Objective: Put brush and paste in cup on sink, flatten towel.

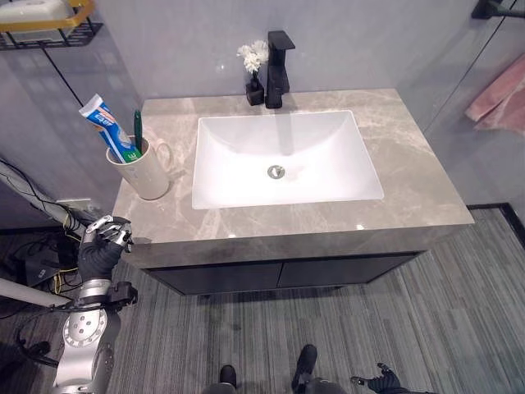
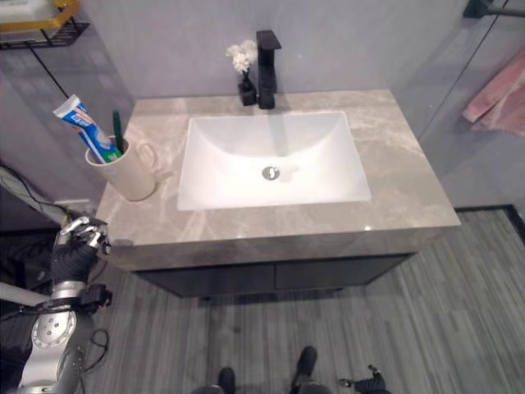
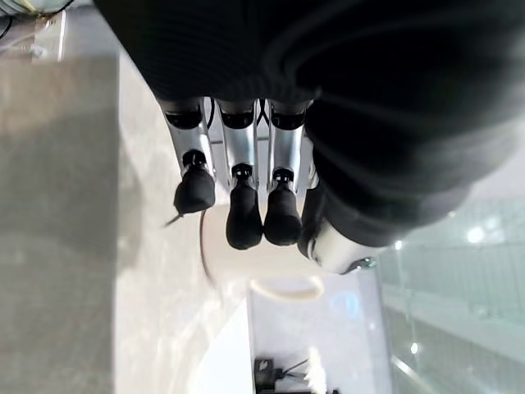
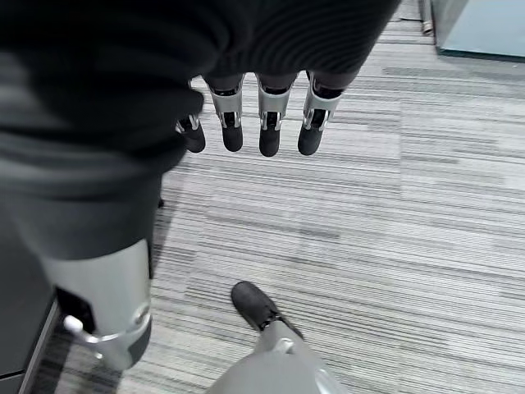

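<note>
- The left hand sits nearest the camera, low at the front left corner of the bench, just off its edge; its fingers are curled loosely and hold nothing.
- The right hand hangs low over the striped floor, well away from the bench, fingers relaxed and empty.
- The cup stands on the bench's left end, beside the sink basin, handle toward the basin.
- The paste leans out of the cup to the left, and the green brush stands upright in it just beside the tube.
- Behind the basin are a black tap and a small vase of white flowers.
- A pink towel hangs at the far right, well apart from the bench.
- Judged from this, the brush-and-paste step looks finished; flattening the towel remains.
- The next move probably calls for turning right and bringing a hand up to the towel, with fingers straightened to smooth it.
</note>
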{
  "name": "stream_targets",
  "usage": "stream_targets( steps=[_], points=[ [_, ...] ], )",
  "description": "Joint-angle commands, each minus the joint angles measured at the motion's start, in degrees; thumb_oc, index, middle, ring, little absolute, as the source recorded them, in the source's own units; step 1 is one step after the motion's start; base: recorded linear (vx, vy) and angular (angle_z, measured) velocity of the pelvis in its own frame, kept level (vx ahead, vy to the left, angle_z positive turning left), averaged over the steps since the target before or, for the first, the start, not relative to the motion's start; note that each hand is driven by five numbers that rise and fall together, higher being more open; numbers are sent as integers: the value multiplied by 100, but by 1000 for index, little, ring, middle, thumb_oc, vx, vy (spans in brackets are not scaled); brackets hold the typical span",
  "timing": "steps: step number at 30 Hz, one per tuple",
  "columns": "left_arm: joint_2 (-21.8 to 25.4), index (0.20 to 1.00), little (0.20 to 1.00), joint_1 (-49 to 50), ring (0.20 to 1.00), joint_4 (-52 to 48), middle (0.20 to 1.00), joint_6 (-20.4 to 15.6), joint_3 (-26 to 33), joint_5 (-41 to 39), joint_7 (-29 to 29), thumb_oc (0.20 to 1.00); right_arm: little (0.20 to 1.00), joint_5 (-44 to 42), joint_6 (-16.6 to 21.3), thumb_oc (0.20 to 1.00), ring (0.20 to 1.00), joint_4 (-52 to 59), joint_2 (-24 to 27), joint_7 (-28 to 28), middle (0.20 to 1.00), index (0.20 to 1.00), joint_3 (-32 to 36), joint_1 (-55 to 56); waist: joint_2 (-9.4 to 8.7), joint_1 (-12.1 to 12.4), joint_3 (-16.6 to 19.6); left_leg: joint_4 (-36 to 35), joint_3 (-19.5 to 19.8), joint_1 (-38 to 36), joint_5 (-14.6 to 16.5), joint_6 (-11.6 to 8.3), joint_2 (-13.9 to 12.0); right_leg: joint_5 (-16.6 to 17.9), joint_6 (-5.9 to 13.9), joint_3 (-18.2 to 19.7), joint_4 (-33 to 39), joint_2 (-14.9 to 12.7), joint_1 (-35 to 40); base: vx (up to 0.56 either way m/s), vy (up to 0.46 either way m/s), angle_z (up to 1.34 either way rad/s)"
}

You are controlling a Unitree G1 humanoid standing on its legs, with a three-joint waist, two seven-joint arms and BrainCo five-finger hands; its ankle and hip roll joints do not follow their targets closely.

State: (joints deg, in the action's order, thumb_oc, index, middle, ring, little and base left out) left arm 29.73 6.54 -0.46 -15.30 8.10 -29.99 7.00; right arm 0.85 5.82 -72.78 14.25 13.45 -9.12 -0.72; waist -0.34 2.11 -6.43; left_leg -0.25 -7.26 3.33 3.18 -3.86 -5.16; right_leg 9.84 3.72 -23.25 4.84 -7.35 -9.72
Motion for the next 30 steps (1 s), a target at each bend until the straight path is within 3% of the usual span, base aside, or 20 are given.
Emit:
stream_targets(
  steps=[1, 7, 18, 24, 30],
  points=[
    [506, 200, 200, -318, 200, -14, 200, -167, 129, -198, 26, 200, 1000, -55, -55, 1000, 1000, 71, 59, -12, 1000, 1000, 15, -270, -104, -58, -118, -475, 317, 565, -992, -101, -189, -275, 806, 338, -337, -679, 639, 16, 0, -8],
    [811, 200, 200, -728, 200, 212, 200, -166, 71, -379, 132, 200, 1000, -113, -75, 1000, 1000, 190, 94, -11, 1000, 1000, -37, -318, -100, -142, -339, -475, 313, 734, -1021, -77, -170, -252, 811, 388, -472, -675, 394, 21, 3, -7],
    [1421, 200, 200, -1454, 200, 897, 200, -186, 84, -320, 452, 200, 1000, -225, -30, 1000, 1000, 391, 47, -23, 1000, 1000, -191, -373, -199, -242, -386, -475, 323, 907, -972, -41, -102, -144, 880, 419, -523, -749, 213, 29, 8, -1],
    [1438, 200, 200, -2013, 200, 1234, 200, -225, -177, -782, 593, 200, 1000, -234, -49, 1000, 1000, 458, 23, 14, 1000, 1000, -328, -477, -221, -308, -425, -475, 313, 977, -957, -25, -63, -65, 898, 453, -522, -760, 125, 0, 0, 0],
    [1591, 200, 200, -2474, 200, 1568, 200, -228, -300, -733, 738, 200, 1000, -267, -49, 1000, 1000, 505, 23, 25, 1000, 1000, -371, -493, -263, -372, -463, -475, 308, 1023, -958, -20, -64, -21, 921, 491, -497, -759, 77, -2, 6, -3]
  ],
)
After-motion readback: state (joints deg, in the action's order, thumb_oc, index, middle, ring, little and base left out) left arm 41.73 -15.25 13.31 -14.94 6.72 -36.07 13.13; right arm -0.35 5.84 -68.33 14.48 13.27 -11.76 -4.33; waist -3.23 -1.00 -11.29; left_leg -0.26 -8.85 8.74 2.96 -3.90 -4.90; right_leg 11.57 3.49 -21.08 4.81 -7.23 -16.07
